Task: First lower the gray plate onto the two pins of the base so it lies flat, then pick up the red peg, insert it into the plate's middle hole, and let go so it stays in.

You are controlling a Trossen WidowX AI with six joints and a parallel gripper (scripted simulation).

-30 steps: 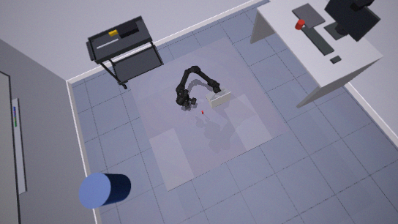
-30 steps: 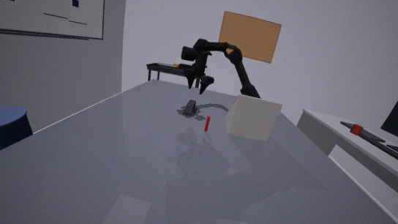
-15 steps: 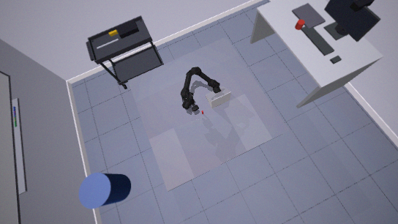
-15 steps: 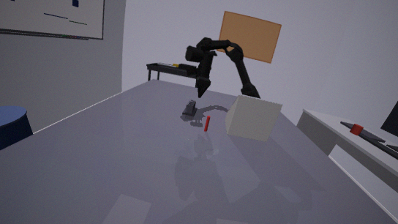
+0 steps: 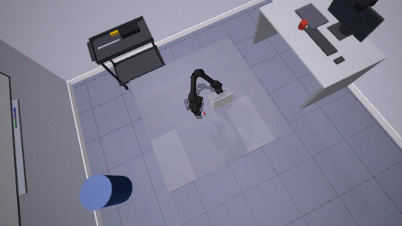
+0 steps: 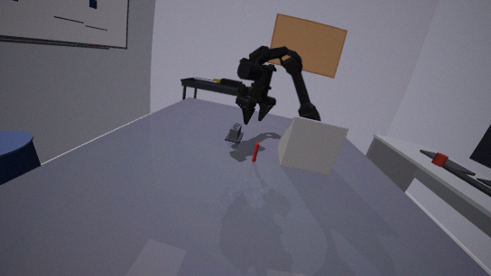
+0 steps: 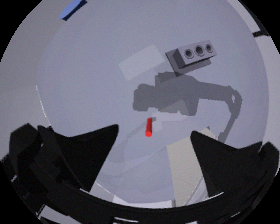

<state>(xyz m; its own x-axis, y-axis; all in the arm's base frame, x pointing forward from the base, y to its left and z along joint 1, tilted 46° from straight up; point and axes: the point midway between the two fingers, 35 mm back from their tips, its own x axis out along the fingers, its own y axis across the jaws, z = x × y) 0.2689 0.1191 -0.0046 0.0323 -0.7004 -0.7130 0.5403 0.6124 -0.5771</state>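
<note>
The gray plate [image 6: 235, 131] [image 7: 192, 54] [image 5: 188, 103] sits on its dark base [image 6: 230, 140] on the table; its three holes show in the wrist view. The red peg [image 6: 255, 151] [image 7: 149, 127] [image 5: 205, 113] stands upright on the table, a little to the right of the plate and apart from it. My gripper [image 6: 255, 115] [image 7: 155, 132] is open and empty. It hangs well above the table, between the plate and the peg, fingers pointing down.
A white box [image 6: 312, 145] [image 5: 220, 99] [image 7: 184, 165], with the arm's foot behind it, stands right of the peg. A desk [image 6: 433, 181] with a monitor is at the far right, a dark cart [image 6: 208, 84] behind, and a blue bin [image 6: 15, 151] at the left.
</note>
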